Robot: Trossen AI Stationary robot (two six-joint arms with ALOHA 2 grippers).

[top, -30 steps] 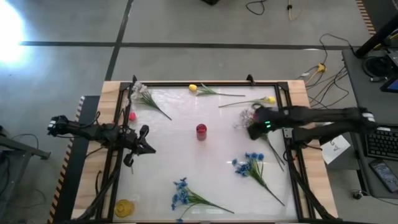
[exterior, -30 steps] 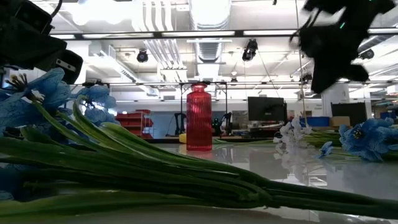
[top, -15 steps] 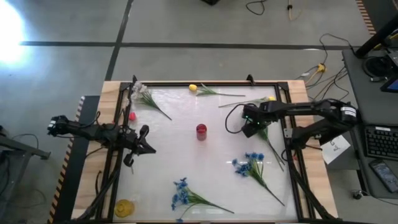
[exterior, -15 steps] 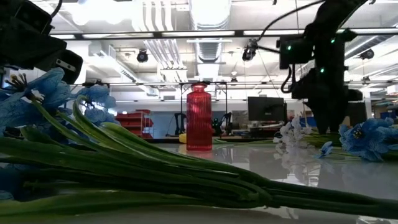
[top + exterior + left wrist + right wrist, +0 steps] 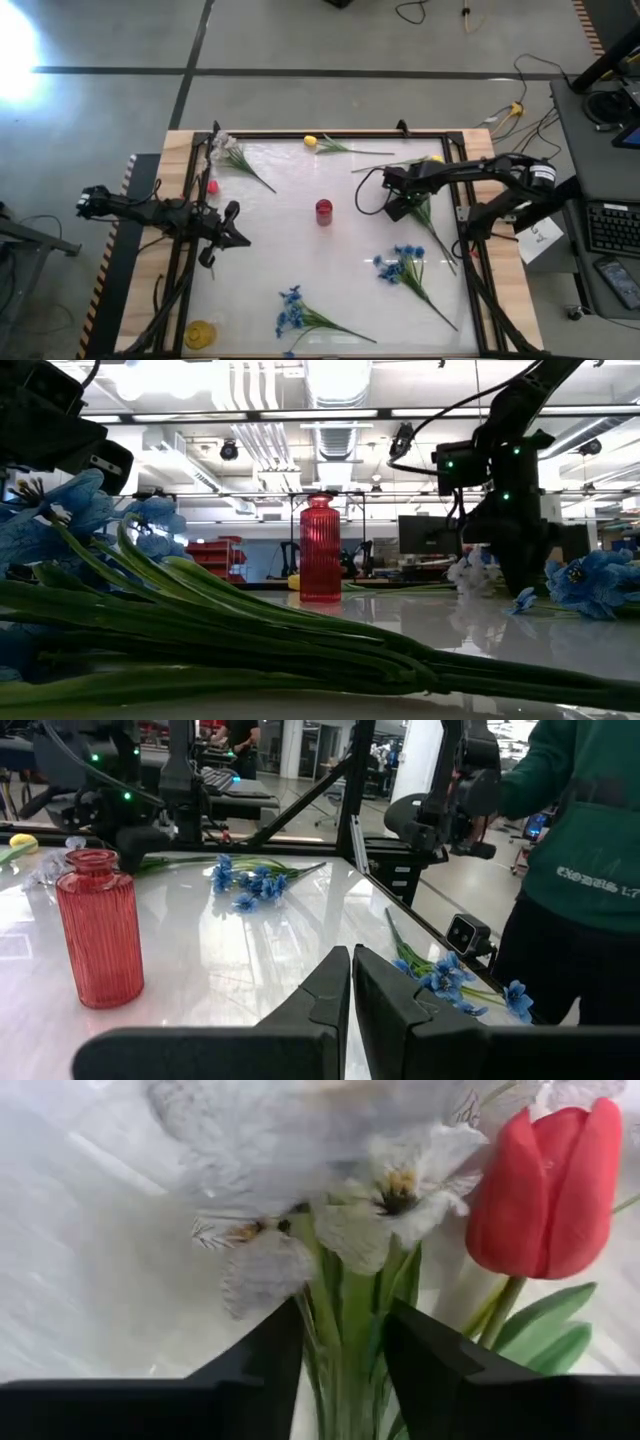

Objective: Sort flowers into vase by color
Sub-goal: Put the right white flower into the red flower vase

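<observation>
Your right gripper [image 5: 398, 208] is down low on the right side of the shiny white table [image 5: 340, 270]. Its two dark fingers [image 5: 255, 1365] stand a little apart, one on each side of the green stems of a white flower spray [image 5: 330, 1200]. You cannot tell if the fingers press the stems yet. A red tulip with a green stem [image 5: 545, 1190] lies just beside the white flowers.

Your left gripper [image 5: 232, 225] waits near the left edge of the table. Its fingers [image 5: 330, 995] are pressed together and hold nothing.

A ribbed red glass vase [image 5: 323, 211] stands upright in the middle of the table, with nothing in it. Another white flower spray [image 5: 235, 158] lies near the far left corner. Two yellow tulips lie near the far edge, one [image 5: 312, 142] by the middle and one [image 5: 434, 159] by the right corner. One bunch of blue flowers [image 5: 405, 265] lies on the right side, nearer to you, and another blue bunch [image 5: 295, 310] lies by the near edge.

A person in a green top [image 5: 585, 820] stands by the near side of the table.
</observation>
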